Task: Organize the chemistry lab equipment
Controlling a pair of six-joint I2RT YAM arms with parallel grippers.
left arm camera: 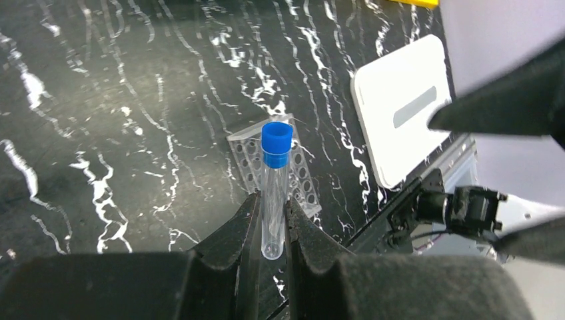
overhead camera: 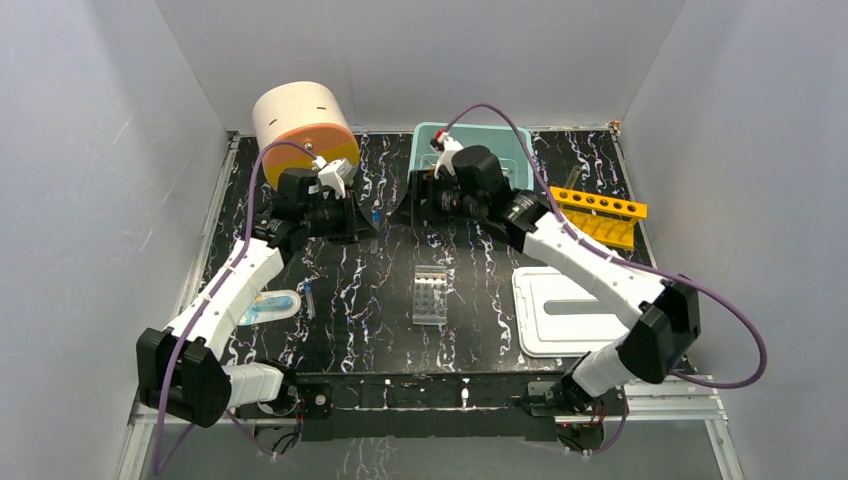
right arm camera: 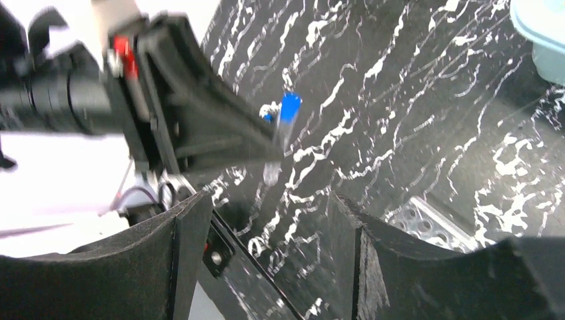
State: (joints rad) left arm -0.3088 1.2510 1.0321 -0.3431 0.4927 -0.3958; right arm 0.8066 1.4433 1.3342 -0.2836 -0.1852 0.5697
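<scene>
My left gripper (left arm camera: 272,200) is shut on a clear thin tube with a blue cap (left arm camera: 275,180) and holds it above the black table. In the top view this gripper (overhead camera: 368,220) is at the back middle with the tube (overhead camera: 375,213) at its tip. My right gripper (right arm camera: 270,200) is open and empty, facing the left gripper and the tube (right arm camera: 285,123) from close by; in the top view it (overhead camera: 408,205) is just right of the tube. The clear well plate (overhead camera: 430,295) lies flat at the table's centre. A pale oval dish with a blue thing in it and another thin tube (overhead camera: 308,298) lie at the left.
A cream-and-orange drum (overhead camera: 305,125) stands at the back left. A teal bin (overhead camera: 500,148) is at the back centre. A yellow holed rack (overhead camera: 603,215) is at the right, and a white lid (overhead camera: 565,310) lies at the front right.
</scene>
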